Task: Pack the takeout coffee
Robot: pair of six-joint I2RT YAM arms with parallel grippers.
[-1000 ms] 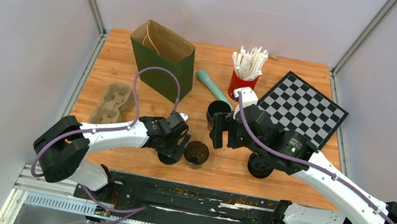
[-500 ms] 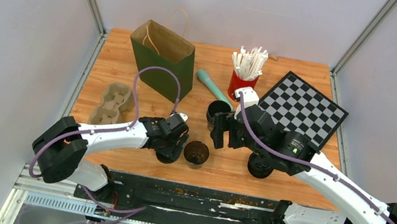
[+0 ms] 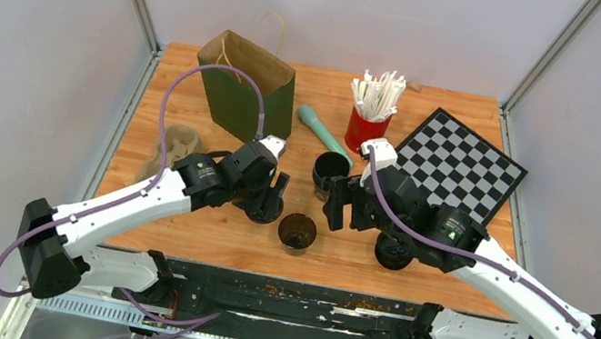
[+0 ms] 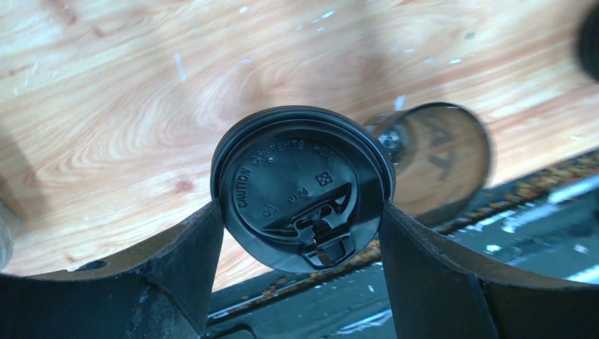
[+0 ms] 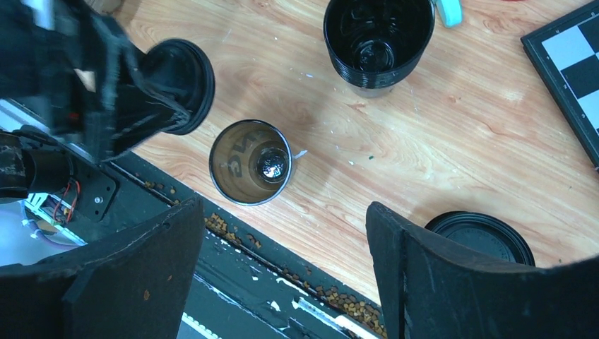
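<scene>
My left gripper (image 3: 262,204) (image 4: 300,220) is shut on a black coffee lid (image 4: 304,185) and holds it above the table, just left of an open brown plastic cup (image 3: 297,231) (image 5: 251,162). The cup also shows behind the lid in the left wrist view (image 4: 441,162). My right gripper (image 3: 342,215) (image 5: 282,210) is open and empty, hovering right of that cup. A black cup (image 3: 331,168) (image 5: 378,39) stands further back. A second black lid (image 3: 393,252) (image 5: 480,240) lies under the right arm. A green paper bag (image 3: 246,89) stands open at the back left.
A cardboard cup carrier (image 3: 174,146) lies at the left, partly behind my left arm. A red cup of white straws (image 3: 371,112), a teal tool (image 3: 322,129) and a checkerboard (image 3: 456,163) are at the back right. The table's near edge has a black rail (image 3: 294,297).
My left arm has lifted the lid off the table and carried it up and back, away from the near edge. The right gripper has shifted slightly to the right.
</scene>
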